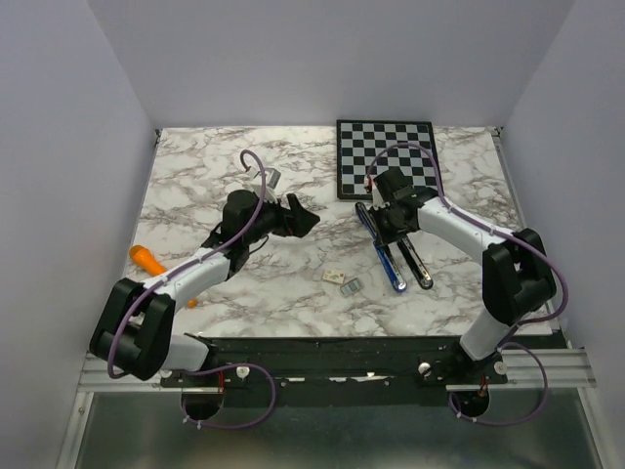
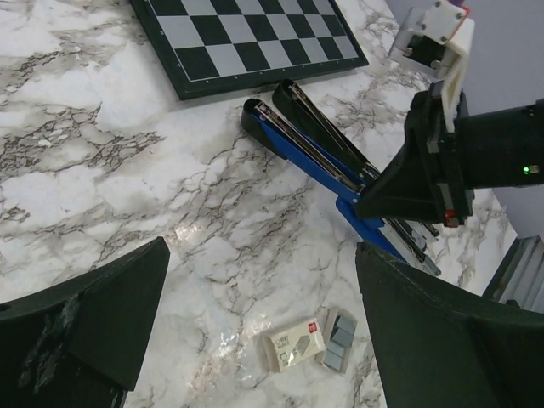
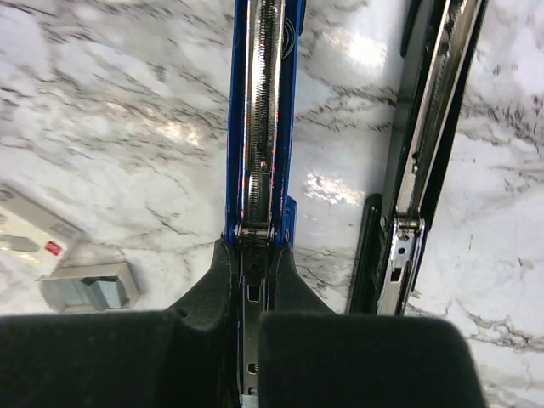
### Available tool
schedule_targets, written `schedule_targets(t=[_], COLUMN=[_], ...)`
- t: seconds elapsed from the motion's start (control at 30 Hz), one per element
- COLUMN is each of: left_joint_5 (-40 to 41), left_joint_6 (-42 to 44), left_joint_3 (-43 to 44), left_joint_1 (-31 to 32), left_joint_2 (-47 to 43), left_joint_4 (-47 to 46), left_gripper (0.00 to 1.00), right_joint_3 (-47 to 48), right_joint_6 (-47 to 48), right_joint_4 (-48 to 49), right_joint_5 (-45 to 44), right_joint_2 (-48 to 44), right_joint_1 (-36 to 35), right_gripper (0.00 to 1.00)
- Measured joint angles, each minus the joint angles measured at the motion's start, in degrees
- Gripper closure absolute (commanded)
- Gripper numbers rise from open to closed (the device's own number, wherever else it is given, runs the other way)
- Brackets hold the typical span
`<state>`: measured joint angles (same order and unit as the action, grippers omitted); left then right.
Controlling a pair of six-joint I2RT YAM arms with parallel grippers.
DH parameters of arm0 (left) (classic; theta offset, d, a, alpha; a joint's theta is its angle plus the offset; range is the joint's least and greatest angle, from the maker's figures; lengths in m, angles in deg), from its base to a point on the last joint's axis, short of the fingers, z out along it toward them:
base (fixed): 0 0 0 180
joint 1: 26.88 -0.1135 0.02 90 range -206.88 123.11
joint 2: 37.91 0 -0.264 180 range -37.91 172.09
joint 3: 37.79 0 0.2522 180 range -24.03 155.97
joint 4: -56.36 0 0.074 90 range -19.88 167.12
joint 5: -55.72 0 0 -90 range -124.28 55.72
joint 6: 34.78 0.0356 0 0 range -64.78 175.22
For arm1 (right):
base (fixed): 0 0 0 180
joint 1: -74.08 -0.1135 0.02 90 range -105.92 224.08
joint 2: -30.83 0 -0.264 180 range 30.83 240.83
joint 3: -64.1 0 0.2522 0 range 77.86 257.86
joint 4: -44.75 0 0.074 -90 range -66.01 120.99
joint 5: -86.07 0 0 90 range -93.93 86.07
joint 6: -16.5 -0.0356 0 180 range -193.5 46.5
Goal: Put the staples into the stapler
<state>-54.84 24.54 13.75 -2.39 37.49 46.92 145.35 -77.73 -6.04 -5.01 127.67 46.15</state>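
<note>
1. A black metal stapler (image 3: 425, 127), opened out flat, lies just to the right of my right jaws.
2. A black-and-white chequered square board (image 1: 386, 156) lies beyond my right jaws.
3. A small white cardboard box (image 2: 295, 342) lies between my left jaws and my right jaws, closer to the arm bases.
4. An orange plastic rod-shaped thing (image 1: 146, 259) lies well apart, behind and left of my left jaws.
5. A white, grey-veined marble tabletop (image 1: 195, 195) spreads beneath both.

Opened blue stapler (image 1: 389, 266), grey staples (image 1: 352, 286) nearby
</note>
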Motion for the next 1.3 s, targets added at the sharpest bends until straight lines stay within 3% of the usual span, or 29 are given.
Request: schedule_targets(t=[0.47, 0.9, 1.3], left_joint_5=[0.3, 1.0, 0.1], left_joint_6=[-8.2, -25.9, -36.0], left_joint_3=[7.7, 10.7, 12.8], left_joint_1=[-0.4, -3.2, -3.2], left_joint_2=[14.1, 27.4, 36.1], left_joint_4=[-3.0, -14.6, -24.3], left_gripper=[0.01, 0.02, 0.22], right_joint_3=[7.1, 7.1, 6.8], right_joint_6=[10.0, 17.3, 19.0], right_joint_4=[1.8, 3.1, 3.9], right_joint_5=[5.6, 9.6, 10.7], right_joint_2=[0.1, 0.1, -1.3], right_joint_1=[-2.6, -4.5, -5.1], right_gripper=[0.99, 0.99, 0.99])
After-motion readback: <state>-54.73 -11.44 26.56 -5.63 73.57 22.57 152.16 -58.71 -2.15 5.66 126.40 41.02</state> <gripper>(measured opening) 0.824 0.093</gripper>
